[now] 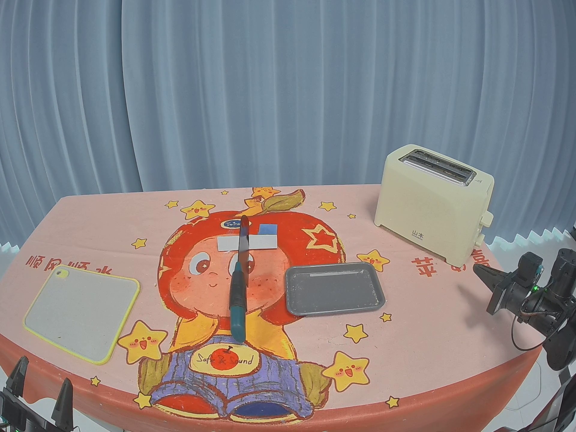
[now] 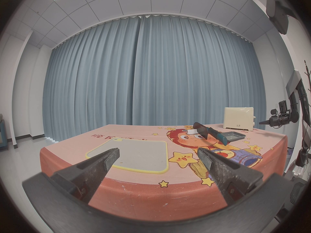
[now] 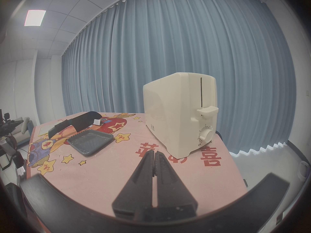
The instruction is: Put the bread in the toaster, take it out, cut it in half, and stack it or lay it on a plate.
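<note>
Toaster [image 3: 176,114] just beyond closed right gripper [image 3: 154,153]

Table [image 1: 456,361] with curved front edge, covered by pink cloth [image 1: 102,217] hanging over the rim. Cloth print: red-haired cartoon child [image 1: 204,274] at centre, yellow stars [image 1: 143,341] scattered round, red characters near both sides. White strip [image 1: 228,243] on cartoon's forehead, blue patch [image 1: 269,229] touching its far edge. Pleated blue-grey curtain [image 1: 288,79] behind table. Tiled ceiling [image 2: 155,0], lit panel [image 3: 34,17].

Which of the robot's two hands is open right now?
The left hand, its fingers spread wide near the cutting board; the right hand, near the toaster, is shut.
</note>
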Controlling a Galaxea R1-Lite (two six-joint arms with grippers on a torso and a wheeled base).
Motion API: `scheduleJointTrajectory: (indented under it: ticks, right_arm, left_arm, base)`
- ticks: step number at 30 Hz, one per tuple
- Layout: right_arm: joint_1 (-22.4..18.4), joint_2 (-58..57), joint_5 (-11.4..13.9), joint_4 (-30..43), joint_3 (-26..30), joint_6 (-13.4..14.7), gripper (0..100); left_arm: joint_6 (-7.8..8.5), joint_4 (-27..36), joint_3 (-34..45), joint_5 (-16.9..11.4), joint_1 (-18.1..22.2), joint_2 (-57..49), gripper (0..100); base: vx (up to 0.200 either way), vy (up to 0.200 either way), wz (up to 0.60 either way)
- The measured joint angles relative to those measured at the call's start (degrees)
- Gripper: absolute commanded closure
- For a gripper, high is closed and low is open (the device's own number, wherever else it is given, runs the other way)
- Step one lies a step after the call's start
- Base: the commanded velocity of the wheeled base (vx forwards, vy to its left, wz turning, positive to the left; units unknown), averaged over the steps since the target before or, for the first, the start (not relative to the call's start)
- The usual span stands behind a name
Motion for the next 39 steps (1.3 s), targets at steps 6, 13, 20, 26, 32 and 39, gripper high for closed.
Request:
scheduleJointTrajectory:
  ticks: [6, 13, 20, 26, 32, 39]
  right_arm:
    - [-0.02, 0.94, -0.06, 0.00, -0.06, 0.13, 100]
    - [-0.40, 2.05, -0.22, 0.00, -0.41, 0.65, 100]
    - [-0.85, 2.68, -1.12, 0.00, -1.74, 2.94, 100]
    - [-2.30, 2.84, -5.72, 0.02, -4.83, 5.66, 100]
    - [-3.58, 3.23, -6.66, 0.46, -7.12, 7.27, 100]
    - [-4.71, 4.69, -6.40, 0.32, -8.72, 7.70, 100]
  left_arm:
    - [0.00, 0.00, 0.00, 0.00, 0.02, 0.00, 0]
    - [0.00, -0.02, 0.00, 0.00, 0.02, 0.00, 0]
    - [0.00, 0.00, 0.00, 0.00, 0.02, 0.00, 0]
    - [0.00, -0.02, 0.00, -0.02, 0.02, 0.00, 0]
    - [0.00, -0.02, 0.00, 0.00, 0.02, 0.00, 0]
    - [0.00, -0.02, 0.00, 0.00, 0.02, 0.00, 0]
  base:
    - [0.000, 0.000, 0.00]
    - [0.000, 0.000, 0.00]
    - [0.000, 0.000, 0.00]
    - [0.000, 0.000, 0.00]
    - [0.000, 0.000, 0.00]
    - [0.000, 0.000, 0.00]
